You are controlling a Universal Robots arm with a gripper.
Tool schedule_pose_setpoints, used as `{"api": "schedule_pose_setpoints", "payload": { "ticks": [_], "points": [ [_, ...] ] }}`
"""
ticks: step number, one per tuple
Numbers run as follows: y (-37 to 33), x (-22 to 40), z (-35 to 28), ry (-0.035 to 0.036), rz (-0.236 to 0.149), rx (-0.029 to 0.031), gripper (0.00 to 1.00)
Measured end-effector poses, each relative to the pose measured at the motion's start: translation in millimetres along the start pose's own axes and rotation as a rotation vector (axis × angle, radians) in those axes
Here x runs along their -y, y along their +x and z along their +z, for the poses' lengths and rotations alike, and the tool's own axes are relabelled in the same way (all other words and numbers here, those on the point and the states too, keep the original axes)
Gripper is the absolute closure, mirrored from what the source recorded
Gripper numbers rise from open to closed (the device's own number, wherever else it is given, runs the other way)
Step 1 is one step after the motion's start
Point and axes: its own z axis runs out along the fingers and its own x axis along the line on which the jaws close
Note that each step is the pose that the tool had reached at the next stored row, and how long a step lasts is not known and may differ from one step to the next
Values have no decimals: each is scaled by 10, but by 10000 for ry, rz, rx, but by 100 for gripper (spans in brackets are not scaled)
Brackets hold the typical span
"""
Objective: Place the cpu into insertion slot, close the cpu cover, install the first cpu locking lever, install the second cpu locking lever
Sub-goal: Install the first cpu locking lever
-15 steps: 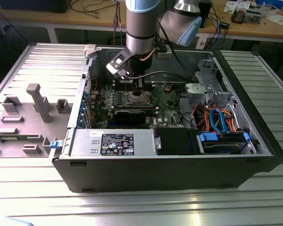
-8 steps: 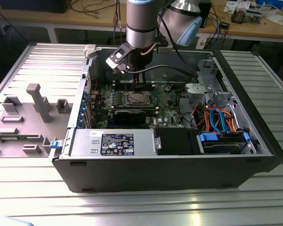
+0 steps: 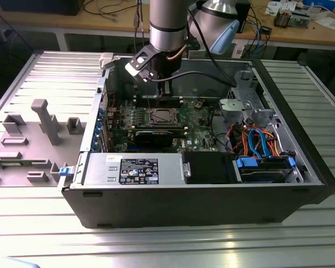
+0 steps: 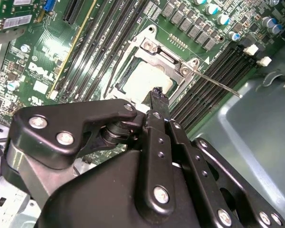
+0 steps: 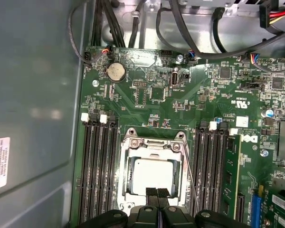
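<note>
We see the gripper [image 5: 156,194] low over the edge of the slot [image 3: 159,116], fingers pressed together with nothing between them. In the second wrist view one fingertip [image 4: 156,96] sits right at the socket edge, just beside the cpu [image 4: 145,78]; we cannot tell whether it touches.

Cpu [image 5: 152,175] lies flat in the slot, silver top up. The cover [image 5: 154,151] looks down around it, with the chip showing through the window. One lever [image 4: 218,84] is a thin metal rod that juts from a socket corner out over the black memory slots [image 4: 213,66]. In the first wrist view the same rod [image 5: 191,180] runs along one side of the socket, and it looks unlatched. We cannot make out the other lever.

The memory slots [image 5: 97,171] flank the socket on both sides of the green motherboard [image 5: 147,104]. A coin battery [image 5: 116,71] sits on the board well apart from the socket, near the board edge where black cables run.

In the exterior view the arm comes down from above into the open case [image 3: 184,206], with the gripper [image 3: 165,89] above the board just behind the socket. A power supply [image 3: 134,170] sits along the case's front wall, and blue and orange cables [image 3: 257,139] lie toward the exterior view's right. The case rests on a ribbed metal table [image 3: 156,245], and a grey panel [image 3: 39,134] lies on the exterior view's left.
</note>
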Motion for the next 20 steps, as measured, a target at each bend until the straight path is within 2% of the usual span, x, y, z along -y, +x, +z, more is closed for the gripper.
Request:
{"api": "schedule_pose_setpoints", "payload": {
  "ticks": [2, 6, 15, 20],
  "points": [
    [0, 0, -1, -1, -8, 1, 89],
    [0, 1, -2, 7, -287, 1, 89],
    [0, 0, -2, 33, -1299, -8, 89],
    [0, 0, -2, 42, -1708, -13, 89]
  ]
}}
